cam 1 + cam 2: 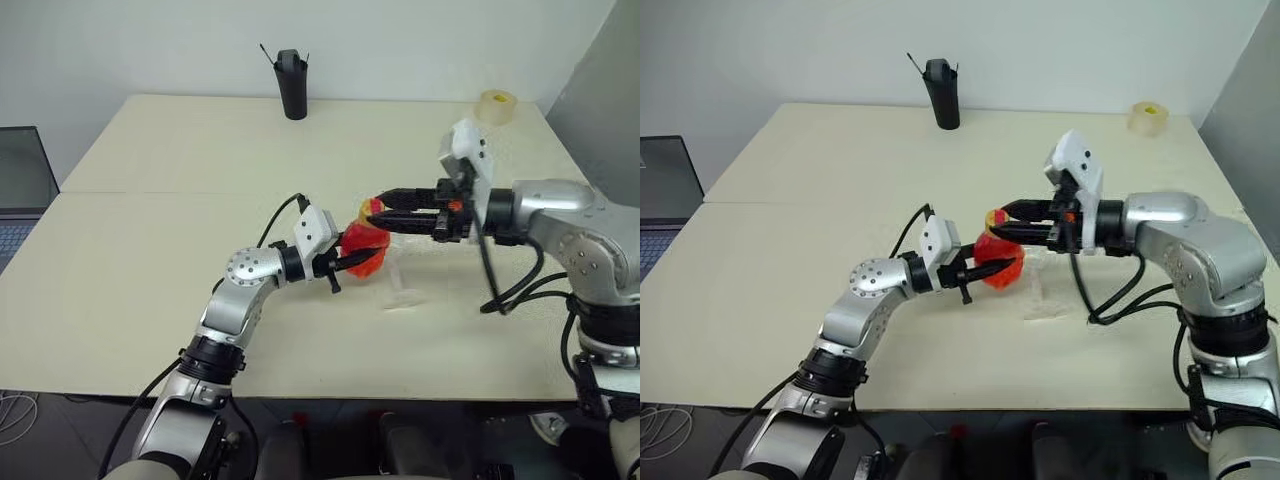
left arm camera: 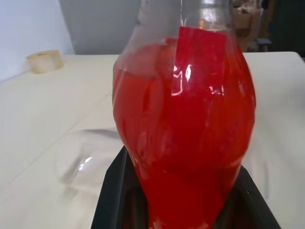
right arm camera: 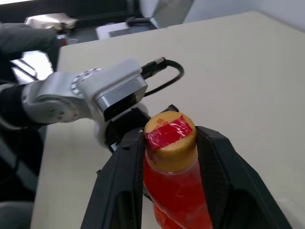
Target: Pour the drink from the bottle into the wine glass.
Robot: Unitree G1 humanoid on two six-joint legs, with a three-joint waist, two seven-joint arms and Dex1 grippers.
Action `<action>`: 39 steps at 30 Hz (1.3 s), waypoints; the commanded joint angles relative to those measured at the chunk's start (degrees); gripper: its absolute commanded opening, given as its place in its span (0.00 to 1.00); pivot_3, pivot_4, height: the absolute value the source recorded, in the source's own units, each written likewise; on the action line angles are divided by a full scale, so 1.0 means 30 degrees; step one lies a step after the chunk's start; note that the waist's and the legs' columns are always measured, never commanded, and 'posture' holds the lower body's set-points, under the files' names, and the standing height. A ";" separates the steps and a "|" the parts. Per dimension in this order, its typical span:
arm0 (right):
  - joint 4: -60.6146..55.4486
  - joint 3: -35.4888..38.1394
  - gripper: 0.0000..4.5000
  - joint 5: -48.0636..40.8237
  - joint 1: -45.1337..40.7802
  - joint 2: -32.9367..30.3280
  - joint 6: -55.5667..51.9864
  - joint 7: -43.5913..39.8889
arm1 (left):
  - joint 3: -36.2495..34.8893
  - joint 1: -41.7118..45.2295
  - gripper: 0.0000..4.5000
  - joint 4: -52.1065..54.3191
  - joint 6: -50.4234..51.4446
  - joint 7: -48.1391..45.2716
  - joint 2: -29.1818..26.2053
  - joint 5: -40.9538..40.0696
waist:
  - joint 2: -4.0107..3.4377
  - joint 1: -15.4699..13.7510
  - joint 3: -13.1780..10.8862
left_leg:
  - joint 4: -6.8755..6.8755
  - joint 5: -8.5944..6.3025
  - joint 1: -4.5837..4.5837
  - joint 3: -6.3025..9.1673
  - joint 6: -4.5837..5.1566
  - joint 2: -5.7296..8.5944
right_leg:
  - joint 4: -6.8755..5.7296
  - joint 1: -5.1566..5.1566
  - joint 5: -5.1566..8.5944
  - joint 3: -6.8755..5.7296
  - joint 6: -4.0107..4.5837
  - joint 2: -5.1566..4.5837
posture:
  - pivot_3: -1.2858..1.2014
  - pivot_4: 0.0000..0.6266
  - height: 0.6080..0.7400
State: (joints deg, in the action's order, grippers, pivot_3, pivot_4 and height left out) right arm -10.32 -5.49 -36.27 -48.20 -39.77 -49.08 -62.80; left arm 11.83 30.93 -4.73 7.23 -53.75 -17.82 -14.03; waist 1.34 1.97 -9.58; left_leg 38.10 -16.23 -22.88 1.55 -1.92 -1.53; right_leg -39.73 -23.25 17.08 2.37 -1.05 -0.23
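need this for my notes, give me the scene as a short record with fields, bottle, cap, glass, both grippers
bottle: held above the table, full of red drink
cap: still on
left gripper: shut on the bottle body
right gripper: closed around the cap
wine glass: on the table beside the bottle, looks empty

Both tools (image 1: pixel 962 272) (image 1: pixel 1012 222) grip the red bottle (image 1: pixel 998 262)

The drink (image 2: pixel 190 143) is glowing bright red inside the clear bottle (image 3: pixel 174 191), whose yellow cap (image 3: pixel 170 136) is wearing a red strip; black fingers (image 3: pixel 119 191) are flanking it.
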 commanded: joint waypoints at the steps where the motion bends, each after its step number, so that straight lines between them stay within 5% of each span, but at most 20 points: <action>1: 0.2372 -0.2675 0.28 0.0896 -0.2066 0.0042 0.3759 -0.6864 | -0.0403 0.0094 0.20 0.0926 0.0157 0.0397 0.0065 -0.0231 | -0.0010 0.0066 -0.0005 | 0.0000 0.0000 0.0010 -0.0007 0.0000 -0.0006 | -0.0009 -0.0004 0.0000 0.0012 0.0001 0.0010 | 0.52 0.24 1.00; 4: 0.4304 -0.4006 0.28 0.1908 -0.3223 0.0161 0.5456 -0.9414 | -0.0308 0.0009 0.20 0.1217 0.0337 0.0469 0.0186 -0.0221 | -0.0014 0.0054 -0.0008 | 0.0003 0.0000 0.0012 0.0014 0.0000 -0.0037 | -0.0024 -0.0008 0.0000 -0.0001 0.0005 0.0016 | 0.52 0.24 1.00; 10: 0.6053 -0.6921 0.28 0.1179 -0.4981 -0.0627 0.7634 -0.9899 | -0.0308 -0.0207 0.19 0.1625 0.0533 0.0478 0.0203 -0.0210 | -0.0017 -0.0087 -0.0013 | 0.0017 0.0002 -0.0006 0.0012 -0.0003 -0.0044 | -0.0019 -0.0012 0.0000 -0.0001 0.0004 -0.0098 | 0.52 0.24 1.00; 18: 0.7069 -0.6301 0.28 0.1642 -0.6065 -0.0339 0.6058 -0.9898 | -0.0248 -0.0249 0.19 0.1570 0.0572 0.0377 0.0315 -0.0216 | -0.0018 -0.0118 -0.0013 | 0.0021 0.0003 -0.0007 0.0021 -0.0005 -0.0038 | -0.0023 -0.0013 0.0000 -0.0011 0.0003 -0.0136 | 0.52 0.24 1.00; 28: 0.4911 -0.3641 1.00 0.1194 -0.5427 -0.0673 0.4035 -0.8004 | -0.0176 0.0219 0.18 0.0672 0.0277 -0.0072 0.0494 -0.0276 | -0.0021 -0.0131 -0.0014 | 0.0024 0.0002 -0.0014 0.0026 -0.0005 -0.0027 | -0.0028 -0.0016 0.0000 -0.0018 0.0003 -0.0148 | 0.52 0.24 1.00; 39: -0.1666 0.2129 1.00 0.0093 -0.2008 0.0224 0.0025 0.1513 | -0.0437 0.0443 0.18 0.0058 -0.0010 -0.0414 0.0449 -0.0241 | -0.0021 -0.0132 -0.0014 | 0.0024 0.0003 -0.0021 0.0025 -0.0006 -0.0027 | -0.0045 -0.0019 0.0000 -0.0012 0.0003 -0.0151 | 0.52 0.24 1.00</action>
State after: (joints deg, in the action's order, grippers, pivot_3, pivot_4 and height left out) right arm -10.60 -2.89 -33.88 -54.50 -39.35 -46.92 -62.57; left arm 11.78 30.80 -5.74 9.08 -54.62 -16.70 -13.63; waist 1.28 1.58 -9.62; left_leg 38.18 -16.22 -22.94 1.62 -1.94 -1.61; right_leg -39.88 -23.31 17.08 2.34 -1.04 -0.68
